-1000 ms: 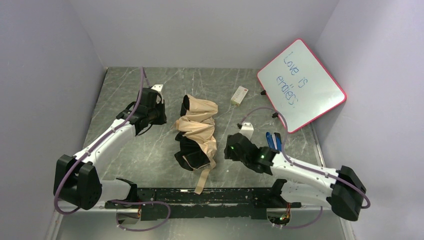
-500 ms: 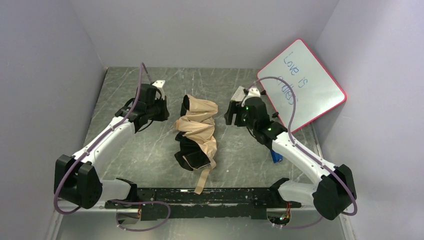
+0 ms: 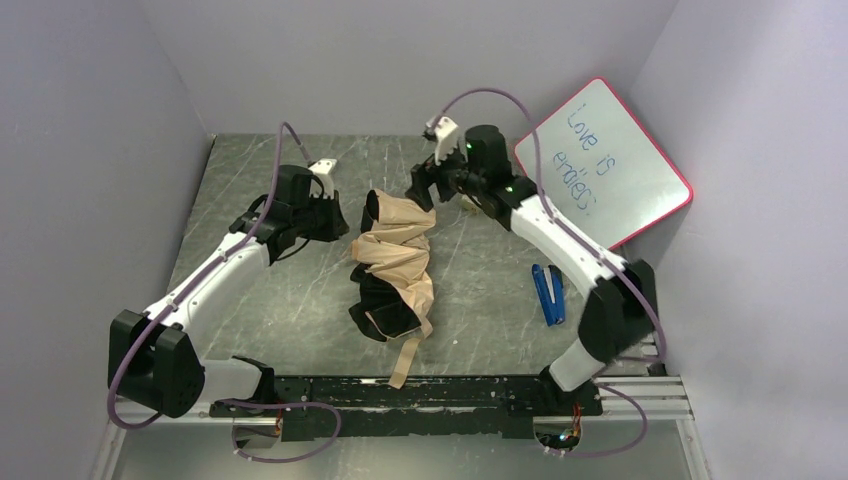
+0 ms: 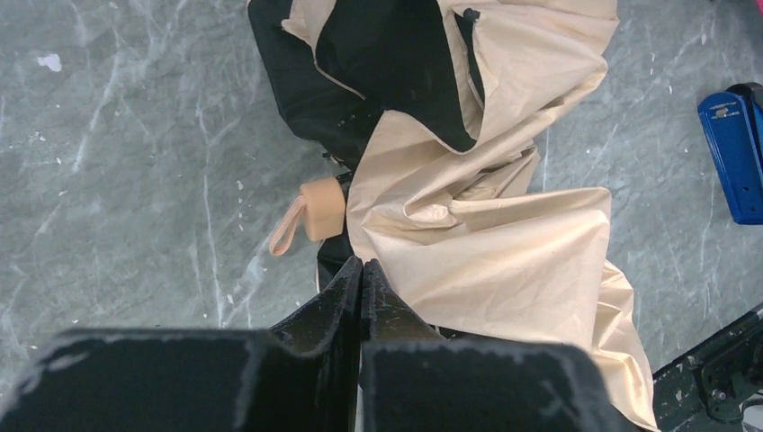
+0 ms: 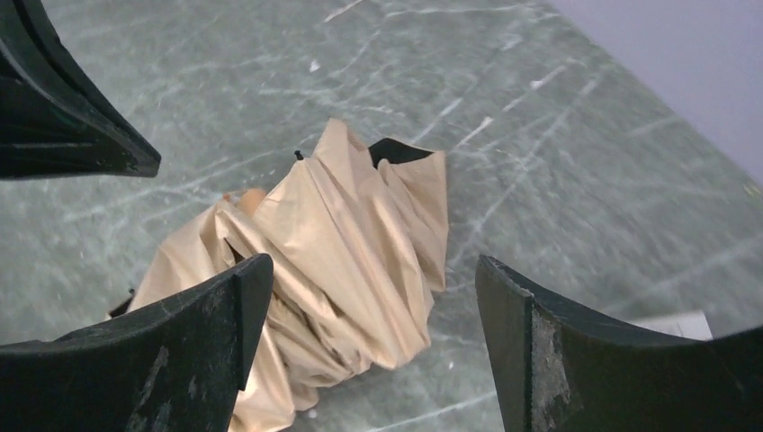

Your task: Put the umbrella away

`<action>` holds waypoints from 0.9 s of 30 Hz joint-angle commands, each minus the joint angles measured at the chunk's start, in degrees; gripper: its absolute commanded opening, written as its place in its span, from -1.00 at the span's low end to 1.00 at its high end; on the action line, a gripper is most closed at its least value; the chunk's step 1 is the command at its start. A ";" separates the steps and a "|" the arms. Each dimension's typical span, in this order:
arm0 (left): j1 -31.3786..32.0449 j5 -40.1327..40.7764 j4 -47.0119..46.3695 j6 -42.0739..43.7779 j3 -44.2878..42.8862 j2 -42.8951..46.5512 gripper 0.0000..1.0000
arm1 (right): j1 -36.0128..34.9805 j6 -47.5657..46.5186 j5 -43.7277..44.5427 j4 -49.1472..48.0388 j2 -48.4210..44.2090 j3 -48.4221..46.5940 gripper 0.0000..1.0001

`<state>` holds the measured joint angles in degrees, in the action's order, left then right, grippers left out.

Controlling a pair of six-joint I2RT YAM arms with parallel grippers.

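The umbrella lies collapsed in the middle of the table, tan fabric outside and black inside, with a tan strap trailing toward the near edge. My left gripper is shut and empty just left of the umbrella's far end. In the left wrist view its tips sit at the fabric's edge, close to the tan-orange handle. My right gripper is open above the far end of the umbrella. Fabric shows between and below its fingers, which grip nothing.
A pink-framed whiteboard leans at the back right. A blue stapler-like object lies right of the umbrella, also seen in the left wrist view. Grey walls close in the left, back and right sides.
My right arm swung from the near right to the back, over the umbrella's far end, and its jaws opened wider. The left gripper edged right toward the umbrella and stayed shut.
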<state>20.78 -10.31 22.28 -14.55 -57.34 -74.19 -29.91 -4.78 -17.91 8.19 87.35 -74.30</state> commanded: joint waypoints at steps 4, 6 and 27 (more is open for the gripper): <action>-0.47 -5.25 -0.23 1.09 2.62 1.64 -0.90 | 2.56 -19.48 -19.20 21.93 19.11 -19.17 0.75; -0.47 -5.80 -0.29 1.40 3.29 1.99 -0.90 | 2.95 -22.25 -23.14 27.23 24.33 -24.86 0.76; -0.47 -4.33 0.04 1.25 2.80 0.47 -0.91 | -3.54 -33.44 -30.81 31.38 22.06 -7.70 1.00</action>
<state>20.78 -13.74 22.59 -13.85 -53.78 -73.43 -31.99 -37.67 -48.29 41.01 112.62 -86.37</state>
